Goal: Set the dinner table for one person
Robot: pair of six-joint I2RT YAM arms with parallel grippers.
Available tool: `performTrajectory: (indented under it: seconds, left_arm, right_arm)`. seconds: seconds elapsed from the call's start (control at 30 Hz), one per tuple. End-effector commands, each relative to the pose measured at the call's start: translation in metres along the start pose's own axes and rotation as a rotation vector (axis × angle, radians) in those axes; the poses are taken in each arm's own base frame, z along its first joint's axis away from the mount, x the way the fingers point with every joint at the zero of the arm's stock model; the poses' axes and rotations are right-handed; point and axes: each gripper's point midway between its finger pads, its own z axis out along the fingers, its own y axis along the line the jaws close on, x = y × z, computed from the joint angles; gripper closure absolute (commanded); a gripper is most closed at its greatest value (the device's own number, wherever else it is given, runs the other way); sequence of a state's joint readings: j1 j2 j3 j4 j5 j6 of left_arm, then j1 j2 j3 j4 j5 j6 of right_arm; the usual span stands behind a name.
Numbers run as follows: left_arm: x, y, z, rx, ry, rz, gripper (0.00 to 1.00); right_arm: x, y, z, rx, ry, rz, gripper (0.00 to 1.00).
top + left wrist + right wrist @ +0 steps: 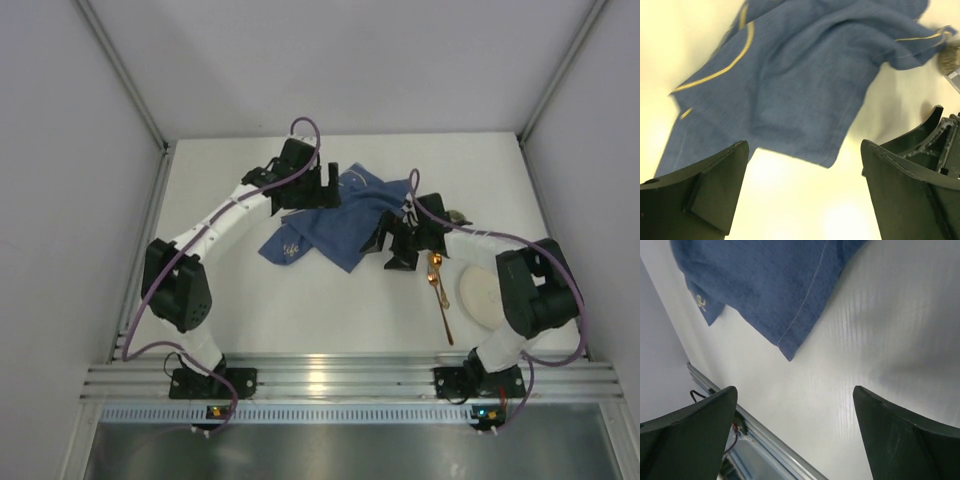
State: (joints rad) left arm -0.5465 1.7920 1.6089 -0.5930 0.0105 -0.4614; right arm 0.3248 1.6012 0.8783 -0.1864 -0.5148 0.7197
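The white dinner table [300,300] carries a crumpled blue cloth [335,225] near its middle. The cloth also shows in the left wrist view [790,85] and in the right wrist view [770,285]. My left gripper [322,190] is open and empty at the cloth's far left edge. My right gripper [392,248] is open and empty at the cloth's right side. A copper spoon [438,295] lies beside a cream plate [485,298] at the right.
The ribbed aluminium rail [340,378] runs along the near edge, also seen in the right wrist view [765,440]. Grey walls enclose the table on three sides. A dark small object [458,216] sits behind the right arm.
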Motion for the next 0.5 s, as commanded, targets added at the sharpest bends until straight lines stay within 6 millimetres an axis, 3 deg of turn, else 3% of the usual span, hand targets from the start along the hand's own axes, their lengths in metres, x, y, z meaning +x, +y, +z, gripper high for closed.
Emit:
performTrajectory:
  seconds: [0.0, 0.03, 0.07, 0.13, 0.17, 0.2, 0.27, 0.37, 0.47]
  left_arm:
    - [-0.016, 0.038, -0.020, -0.103, -0.132, -0.061, 0.01]
    - [-0.016, 0.050, -0.020, -0.120, -0.127, -0.082, 0.01]
    - [-0.018, 0.077, -0.020, -0.161, -0.119, -0.125, 0.01]
    - [-0.006, 0.108, -0.018, -0.217, -0.060, -0.189, 0.01]
    - [-0.008, 0.133, -0.020, -0.251, -0.060, -0.235, 0.01]
    - [0.005, 0.146, -0.018, -0.264, -0.028, -0.260, 0.01]
    - [0.011, 0.175, -0.018, -0.303, -0.019, -0.307, 0.01]
    - [0.038, 0.201, -0.009, -0.330, 0.050, -0.333, 0.02]
    - [0.063, 0.202, 0.005, -0.286, 0.173, -0.342, 0.06]
  right_arm:
    - [-0.002, 0.011, 0.020, -0.052, -0.009, 0.078, 0.00]
    - [-0.005, 0.011, 0.027, -0.047, -0.007, 0.074, 0.00]
    - [-0.007, 0.011, 0.030, -0.042, -0.009, 0.071, 0.00]
    - [-0.013, 0.012, 0.043, -0.021, -0.012, 0.065, 0.00]
    - [-0.015, 0.013, 0.047, -0.015, -0.011, 0.063, 0.00]
    - [-0.016, 0.007, 0.055, 0.018, -0.008, 0.071, 0.00]
    - [-0.021, 0.012, 0.061, 0.036, -0.007, 0.069, 0.00]
    - [-0.028, 0.013, 0.071, 0.076, -0.020, 0.066, 0.00]
    - [-0.029, 0.015, 0.078, 0.100, -0.012, 0.073, 0.01]
